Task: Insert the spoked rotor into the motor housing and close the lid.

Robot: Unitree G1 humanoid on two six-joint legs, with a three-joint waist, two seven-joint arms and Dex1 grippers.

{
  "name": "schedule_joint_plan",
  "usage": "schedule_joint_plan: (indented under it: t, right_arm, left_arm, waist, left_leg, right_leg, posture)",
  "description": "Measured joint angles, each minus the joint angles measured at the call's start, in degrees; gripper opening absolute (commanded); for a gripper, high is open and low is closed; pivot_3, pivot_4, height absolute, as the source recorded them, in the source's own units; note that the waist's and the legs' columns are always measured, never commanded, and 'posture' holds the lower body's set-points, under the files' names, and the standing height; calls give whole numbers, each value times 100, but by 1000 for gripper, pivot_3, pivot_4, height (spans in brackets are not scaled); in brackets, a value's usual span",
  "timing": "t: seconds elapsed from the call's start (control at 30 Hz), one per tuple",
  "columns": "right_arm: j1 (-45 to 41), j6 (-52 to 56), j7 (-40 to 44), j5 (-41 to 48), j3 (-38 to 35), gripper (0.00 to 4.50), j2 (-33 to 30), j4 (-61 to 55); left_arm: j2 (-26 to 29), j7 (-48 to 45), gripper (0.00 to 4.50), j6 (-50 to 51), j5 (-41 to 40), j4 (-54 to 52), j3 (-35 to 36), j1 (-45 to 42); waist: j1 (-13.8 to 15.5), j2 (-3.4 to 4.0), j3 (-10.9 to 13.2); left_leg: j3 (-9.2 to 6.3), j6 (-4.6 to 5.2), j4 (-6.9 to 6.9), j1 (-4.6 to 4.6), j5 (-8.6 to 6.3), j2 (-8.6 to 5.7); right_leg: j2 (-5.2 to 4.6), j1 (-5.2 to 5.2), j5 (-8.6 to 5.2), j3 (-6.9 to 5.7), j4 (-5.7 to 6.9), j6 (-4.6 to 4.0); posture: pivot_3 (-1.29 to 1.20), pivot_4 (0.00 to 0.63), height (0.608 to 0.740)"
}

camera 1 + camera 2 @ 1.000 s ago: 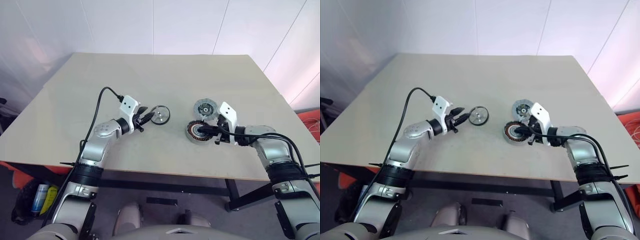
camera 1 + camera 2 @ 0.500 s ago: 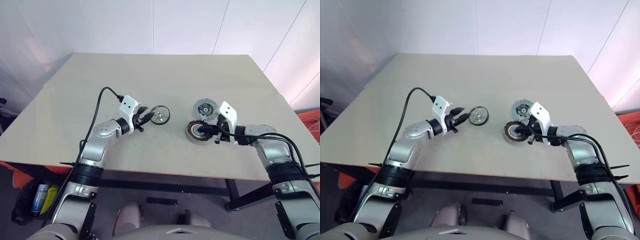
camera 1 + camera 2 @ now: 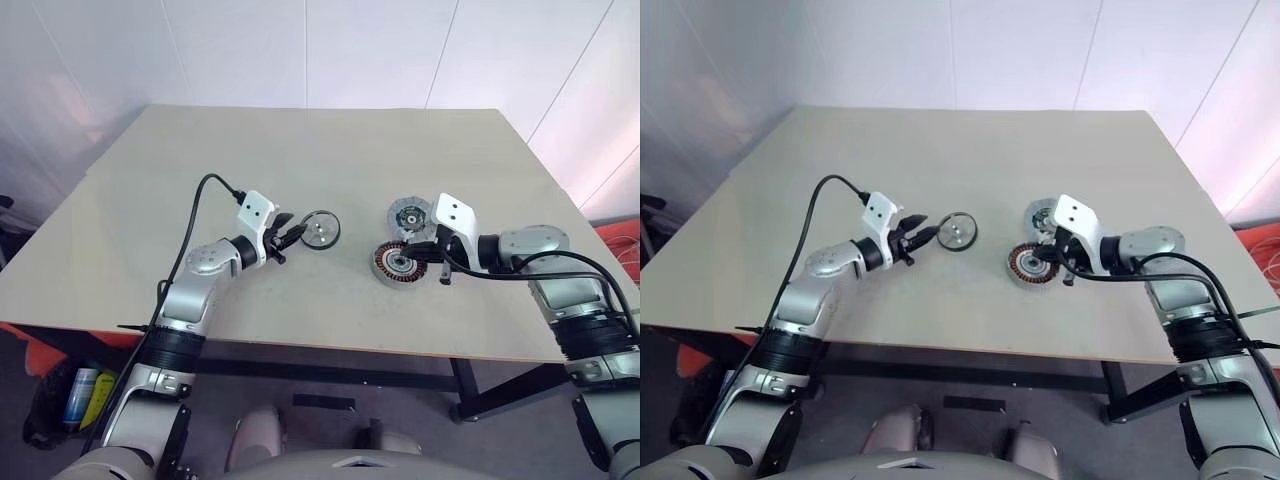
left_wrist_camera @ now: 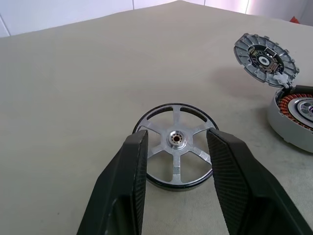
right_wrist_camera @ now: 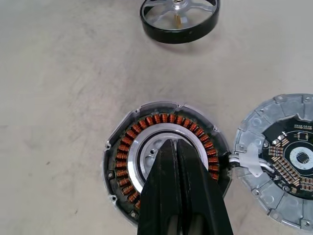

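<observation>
Left hand reaches low and nearly level, its two ribbed black fingers parted on either side of the spoked rotor without visibly clamping it. Right hand slants down over the motor housing, fingers pressed together, grasping nothing. On the matte beige surface lie the copper-wound housing, the lid beside it joined by a white connector, and the black-rimmed rotor.

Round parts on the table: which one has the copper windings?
The motor housing, under the shut right gripper; the spoked rotor and the lid show no copper.
</observation>
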Motion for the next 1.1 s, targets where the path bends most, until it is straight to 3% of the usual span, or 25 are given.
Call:
schedule_joint_plan:
  t: [0.07,0.23,0.63,1.1]
  right_arm:
    - [0,-2,108,-13,21,31,-98,-11]
    - [-51,-224,478,-195,197,1222,-459,-159]
    - [-247,-1211,1054,-767,704,1222,-578,-108]
    - [-579,-1745,1319,-1067,1150,1222,-258,342]
  left_arm:
    - [1,0,1999,-11,0,5,0,0]
    - [1,-1,1999,-55,3,40,1,1]
    - [4,-2,1999,-116,6,116,1,2]
    - [54,10,1999,-119,6,118,10,39]
  waist:
    - [0,0,0]
    - [1,0,0]
    - [-2,0,0]
    - [-5,0,0]
  left_leg:
    - [0,0,0,0,0,0]
    - [0,0,0,1,0,1]
    - [0,20,1,0,11,1]
    - [-1,20,3,-1,11,0]
  right_leg:
    - [0,0,0,0,0,0]
    - [0,0,0,0,1,0]
    - [0,0,0,0,2,0]
    - [0,-2,1,0,6,-2]
  posture:
    - [0,0,740]
    - [0,0,740]
    - [0,0,740]
    - [0,0,740]
